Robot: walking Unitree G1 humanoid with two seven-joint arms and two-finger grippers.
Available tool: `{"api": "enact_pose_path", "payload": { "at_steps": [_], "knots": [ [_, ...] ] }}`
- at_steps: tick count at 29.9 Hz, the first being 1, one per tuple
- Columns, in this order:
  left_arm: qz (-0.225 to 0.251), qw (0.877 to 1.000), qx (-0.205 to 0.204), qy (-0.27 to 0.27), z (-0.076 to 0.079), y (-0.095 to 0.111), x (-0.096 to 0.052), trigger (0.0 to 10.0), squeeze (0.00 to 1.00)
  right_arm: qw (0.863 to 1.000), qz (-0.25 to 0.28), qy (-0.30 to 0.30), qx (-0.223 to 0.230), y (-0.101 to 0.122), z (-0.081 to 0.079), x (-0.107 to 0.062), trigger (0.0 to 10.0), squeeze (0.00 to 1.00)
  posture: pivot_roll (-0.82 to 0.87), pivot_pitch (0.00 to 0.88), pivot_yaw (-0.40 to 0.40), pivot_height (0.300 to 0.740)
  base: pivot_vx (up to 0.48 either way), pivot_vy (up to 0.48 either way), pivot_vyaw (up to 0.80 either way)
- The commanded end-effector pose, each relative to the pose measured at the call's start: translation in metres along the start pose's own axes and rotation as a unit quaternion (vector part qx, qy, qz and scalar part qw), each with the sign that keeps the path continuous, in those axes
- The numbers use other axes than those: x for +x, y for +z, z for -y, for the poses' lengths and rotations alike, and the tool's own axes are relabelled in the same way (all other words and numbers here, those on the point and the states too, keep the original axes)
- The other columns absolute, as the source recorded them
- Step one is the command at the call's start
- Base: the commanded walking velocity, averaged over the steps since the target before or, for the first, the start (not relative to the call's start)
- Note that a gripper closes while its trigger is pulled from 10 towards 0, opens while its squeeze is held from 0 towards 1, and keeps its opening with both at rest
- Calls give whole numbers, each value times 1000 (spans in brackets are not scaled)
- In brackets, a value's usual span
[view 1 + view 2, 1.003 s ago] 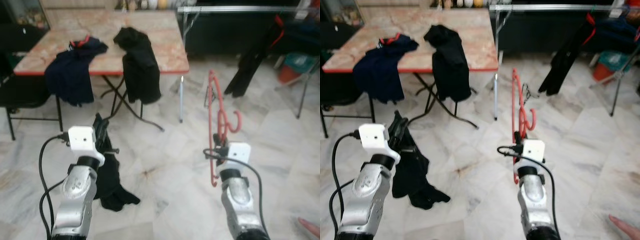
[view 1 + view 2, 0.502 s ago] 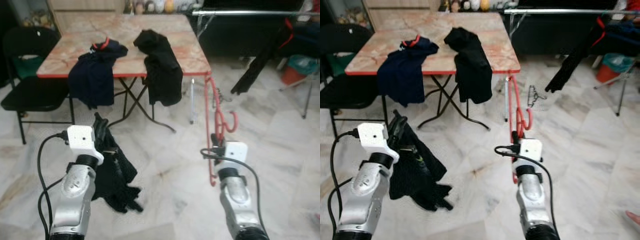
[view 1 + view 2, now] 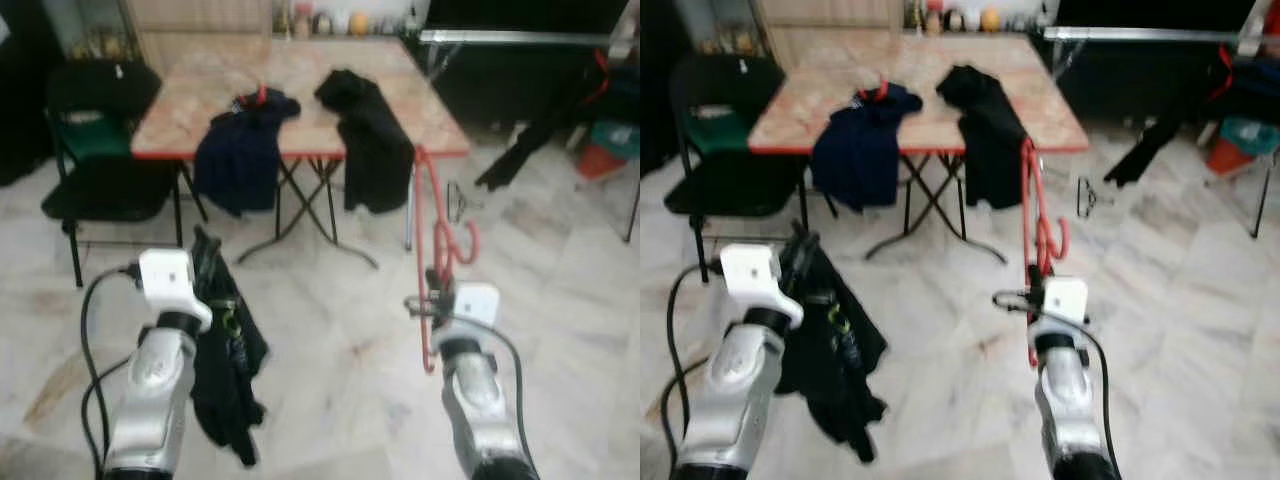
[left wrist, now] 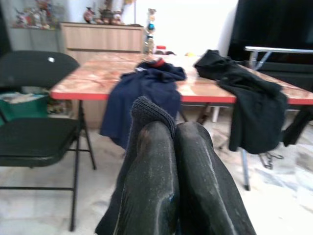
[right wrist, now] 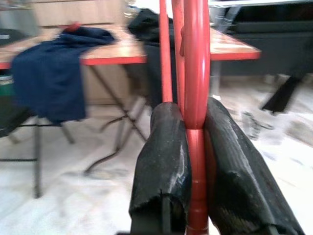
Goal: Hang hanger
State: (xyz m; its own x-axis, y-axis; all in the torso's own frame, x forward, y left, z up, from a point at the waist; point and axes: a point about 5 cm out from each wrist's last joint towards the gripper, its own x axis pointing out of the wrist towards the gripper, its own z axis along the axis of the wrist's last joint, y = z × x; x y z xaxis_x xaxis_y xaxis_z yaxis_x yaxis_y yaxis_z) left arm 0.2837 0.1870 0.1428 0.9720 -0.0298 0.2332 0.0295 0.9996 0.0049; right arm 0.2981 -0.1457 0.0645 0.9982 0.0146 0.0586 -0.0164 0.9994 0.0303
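The right gripper clamps a red hanger, fingers pressed to either side of its bar, the hook held pointing right at chest height above the marble floor. The left gripper is closed on a dark garment, which droops from it toward the floor. Over the last second the whole view has swung: the table, with a navy shirt over its near edge and a black one over its right corner, now sits nearer the centre, a black chair has come into sight at the left, and the rail has slid to the far upper right. That reads as the robot turning, not the things moving; both holds look unchanged. The hanger appears no closer to the rail, where dark clothes hang, so hanging it is likely some way off, with the garment perhaps first to go on.
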Motion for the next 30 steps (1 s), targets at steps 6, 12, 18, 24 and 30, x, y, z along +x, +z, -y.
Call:
{"api": "enact_pose_path", "payload": {
  "at_steps": [6,12,18,24,30],
  "knots": [
    [24,1000,-9,-11,9,12,3,10000,0,1000,9,-11,-7,4,10,0,10000,0,80,26,-30,740,0,0,0],
    [21,1000,-6,-17,10,10,1,10000,0,1000,10,-11,-8,4,10,0,10000,0,79,30,-31,740,0,0,0],
    [20,1000,-4,-19,11,10,1,10000,0,1000,5,-17,-8,2,13,-1,10000,0,80,32,-32,740,0,0,0],
    [20,1000,-4,-16,11,10,1,10000,0,987,-126,-96,1,-43,51,-21,10000,0,69,34,-30,740,0,0,0],
    [18,1000,-2,-16,9,9,1,10000,0,942,-294,-163,-8,-91,76,-62,10000,0,69,33,-22,740,0,0,0]
  ]
}}
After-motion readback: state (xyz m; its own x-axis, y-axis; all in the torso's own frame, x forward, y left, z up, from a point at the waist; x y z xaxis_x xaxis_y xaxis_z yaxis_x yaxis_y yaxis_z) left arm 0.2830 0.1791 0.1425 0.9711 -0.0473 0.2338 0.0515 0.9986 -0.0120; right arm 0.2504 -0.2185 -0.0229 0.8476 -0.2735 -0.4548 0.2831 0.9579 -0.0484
